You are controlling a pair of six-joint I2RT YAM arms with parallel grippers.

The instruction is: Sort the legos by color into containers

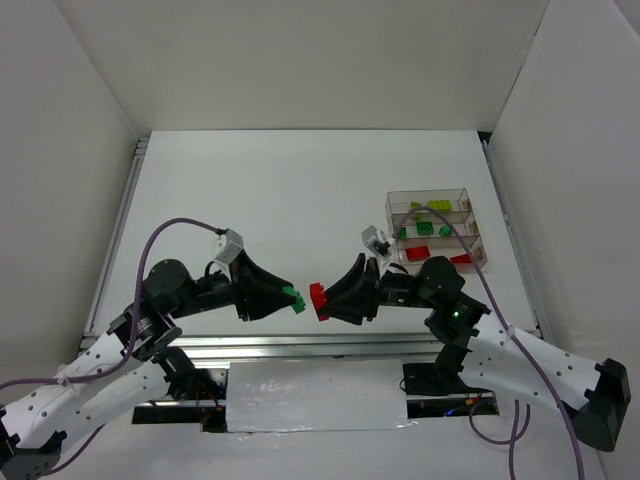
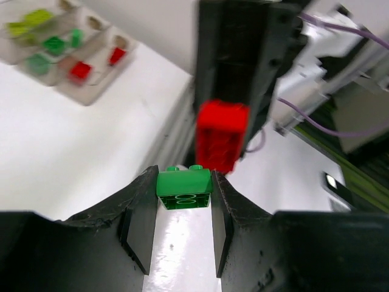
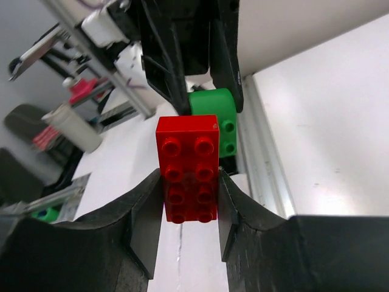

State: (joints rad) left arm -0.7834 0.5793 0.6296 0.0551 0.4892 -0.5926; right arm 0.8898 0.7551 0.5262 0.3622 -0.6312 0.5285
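Observation:
My left gripper (image 1: 288, 298) is shut on a dark green lego (image 1: 297, 300), which sits at its fingertips (image 2: 184, 190). Facing it, my right gripper (image 1: 328, 300) is shut on a red lego (image 1: 318, 298) that juts out past its fingers (image 3: 187, 167). The two bricks are apart, with a small gap between them, above the table's near edge. The green lego (image 3: 216, 118) shows behind the red one in the right wrist view. The containers (image 1: 428, 193) stand at the far right and hold yellow-green, green and red bricks in separate trays.
An aluminium rail (image 1: 300, 345) runs along the near table edge, right under both grippers. White walls close the table in at the back and both sides. Purple cables (image 1: 170, 228) loop off each arm. The trays (image 2: 91, 97) show at the upper left of the left wrist view.

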